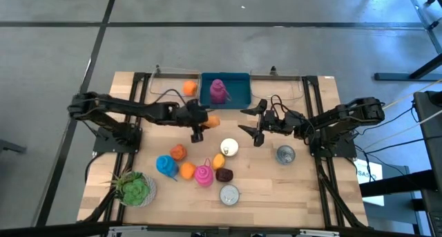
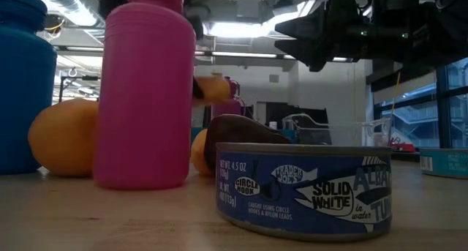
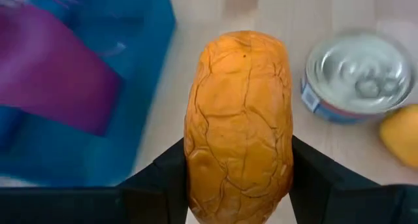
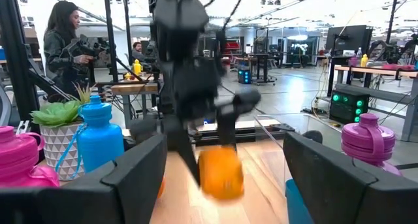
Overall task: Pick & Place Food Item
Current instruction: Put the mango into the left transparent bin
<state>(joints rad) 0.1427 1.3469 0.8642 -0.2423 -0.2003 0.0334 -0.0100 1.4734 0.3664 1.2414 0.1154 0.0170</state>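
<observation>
Well, the left gripper has its jaws closed on an orange bread roll, held over the bench just beside the blue bin. The right gripper waits nearby, jaws wide and empty. I count three tins, two pink bottles, one blue bottle and one potted plant. The small orange pieces by the bottles are partly hidden and hard to identify
</observation>
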